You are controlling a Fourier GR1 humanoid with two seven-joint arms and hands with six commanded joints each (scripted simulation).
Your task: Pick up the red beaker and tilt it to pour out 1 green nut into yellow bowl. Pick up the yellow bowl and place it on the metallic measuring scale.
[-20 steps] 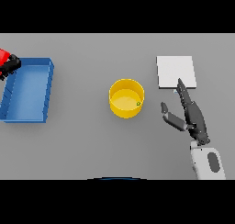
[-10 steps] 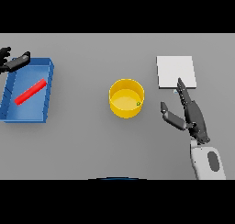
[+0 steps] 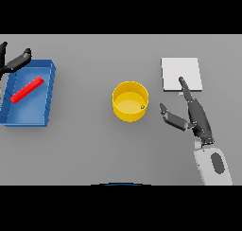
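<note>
The red beaker (image 3: 27, 90) lies on its side inside the blue bin (image 3: 43, 115) at the left. My left hand (image 3: 14, 62) hovers at the bin's far left corner, open, holding nothing. The yellow bowl (image 3: 130, 100) stands at the table's middle with a small green nut (image 3: 142, 107) inside near its right wall. My right hand (image 3: 194, 114) is open to the right of the bowl, apart from it, thumb pointing toward the bowl. The metallic measuring scale (image 3: 181, 74), a pale square plate, lies just beyond that hand's fingertips.
The blue bin's walls surround the beaker at the table's left edge. Bare grey table (image 3: 94, 149) lies between the bin, the bowl and the front edge.
A second ago my left hand held the red beaker at the bin's far left corner. It let go, the beaker dropped into the bin, and the hand has opened. My right hand moved slightly toward the bowl.
</note>
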